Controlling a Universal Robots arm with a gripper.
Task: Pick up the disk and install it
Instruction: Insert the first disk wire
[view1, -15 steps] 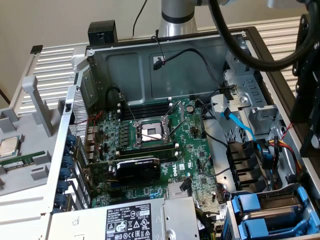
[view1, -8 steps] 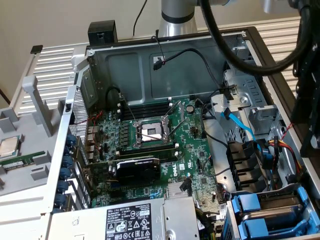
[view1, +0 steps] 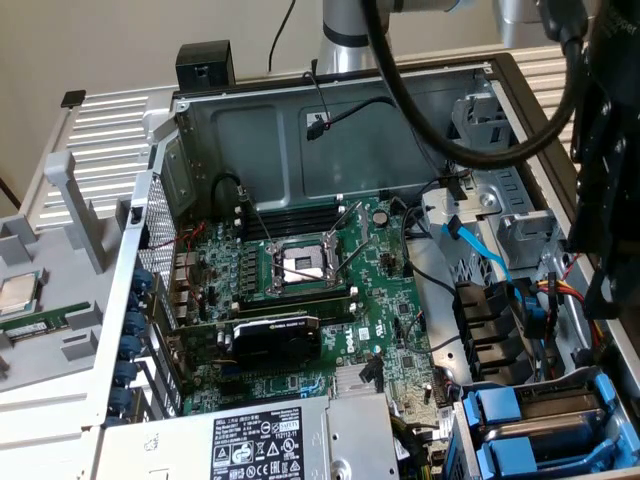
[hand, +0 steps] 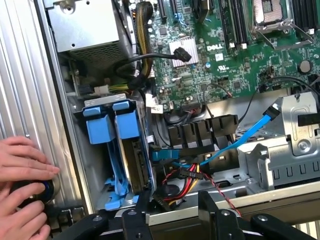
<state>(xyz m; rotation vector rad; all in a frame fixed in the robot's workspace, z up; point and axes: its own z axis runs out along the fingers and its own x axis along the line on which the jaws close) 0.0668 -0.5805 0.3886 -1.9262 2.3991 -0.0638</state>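
Note:
My gripper (hand: 172, 212) stands open, its two black fingers (hand: 135, 220) spread apart with nothing between them. It hangs over the cable bundle beside the drive cage (hand: 145, 150) of an open computer case. Two blue-fronted carriers (hand: 97, 127) (hand: 127, 122) sit side by side in that cage. The one nearer the motherboard has a metal drive body (hand: 135, 167) behind its front. The other shows bare blue rails (hand: 117, 182). No white label is visible, so I cannot tell whether this drive is the disk. In the exterior view the same carriers (view1: 505, 412) lie at the lower right.
A person's hands (hand: 22, 185) rest on the ribbed tabletop beside the case, holding a dark round object. A blue SATA cable (hand: 240, 140), red and yellow power wires (hand: 187, 180) and a grey metal bracket (hand: 295, 145) crowd the bay. A small CPU chip (view1: 20, 292) lies on the exterior view's left.

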